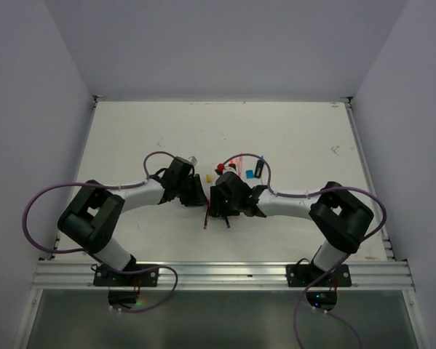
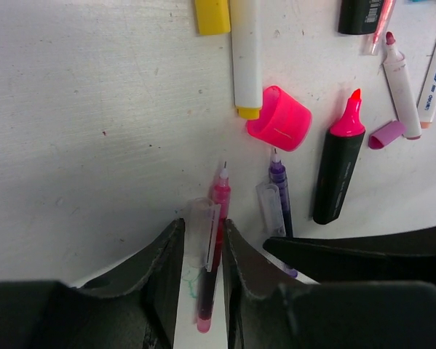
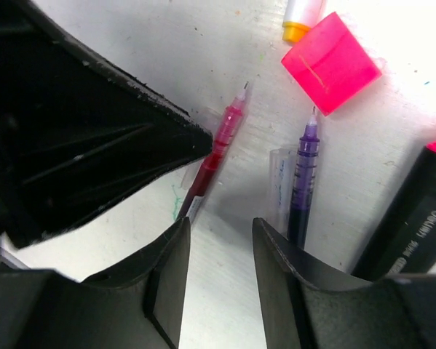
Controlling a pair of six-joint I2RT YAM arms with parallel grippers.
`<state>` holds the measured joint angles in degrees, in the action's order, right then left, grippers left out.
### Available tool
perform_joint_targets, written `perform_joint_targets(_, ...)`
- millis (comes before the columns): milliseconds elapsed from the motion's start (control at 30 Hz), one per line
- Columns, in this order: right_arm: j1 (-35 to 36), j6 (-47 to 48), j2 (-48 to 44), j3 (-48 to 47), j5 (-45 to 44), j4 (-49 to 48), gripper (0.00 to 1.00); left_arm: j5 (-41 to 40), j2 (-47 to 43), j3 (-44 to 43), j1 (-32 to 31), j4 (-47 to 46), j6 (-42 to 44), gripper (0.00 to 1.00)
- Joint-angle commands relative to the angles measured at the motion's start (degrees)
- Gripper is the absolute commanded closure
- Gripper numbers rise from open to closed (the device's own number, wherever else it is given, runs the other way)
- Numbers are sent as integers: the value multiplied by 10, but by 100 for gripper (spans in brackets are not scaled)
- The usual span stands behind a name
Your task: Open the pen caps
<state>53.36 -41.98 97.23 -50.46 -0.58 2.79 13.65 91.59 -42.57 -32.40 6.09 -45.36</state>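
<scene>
- Presently, left fingers [image 2: 159,276]: stood apart, one on each side of the thin pink pen [image 2: 219,211] and its clear cap [image 2: 201,233]. Bare bench [image 2: 94,109] showed beside the cap, so nothing was clamped.
- Right fingers [image 3: 167,276]: apart and empty, near the pink and purple pens.
- Pen caps, located: the clear cap was off and lay alongside the pink pen. A second clear cap [image 2: 269,207] lay beside the purple pen [image 2: 279,182]. A pink cap [image 2: 279,118] lay loose near the black highlighter [image 2: 339,174], and a yellow cap [image 2: 212,14] lay near the middle of the table.
- Step in hand, as judged: letting go of the uncapped pink pen.
- Handling note: both pairs of fingers would best spread wide before lifting. They should rise straight up, so that neither the light cap nor the pen was dragged or rolled onto the purple pen.
- Caution: the two arms were crowded together, so one should clear before the other moved.
</scene>
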Motion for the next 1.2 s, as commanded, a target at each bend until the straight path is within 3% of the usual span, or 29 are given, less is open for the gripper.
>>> perform_joint_targets(0,2,12,-54,-18,-28,20,56,-29,-24,-20,-2,30,9,70)
perform_joint_targets(267,-5,82,-165,-46,-132,100,24,-134,-125,-94,4,127,48,58)
perform_joint_targets(500,-83,176,-274,-79,-221,179,3,-230,-220,-167,61,204,108,22)
perform_joint_targets(633,-166,232,-351,-90,-273,202,2,-306,-279,-209,108,229,142,4)
perform_joint_targets(700,-183,280,-375,-99,-312,207,1,-338,-295,-224,115,242,168,0)
perform_joint_targets(933,-186,392,-469,-118,-488,190,2,-462,-389,-276,123,232,240,0)
perform_joint_targets(1167,-186,495,-596,-104,-517,123,2,-510,-489,-287,123,164,312,0)
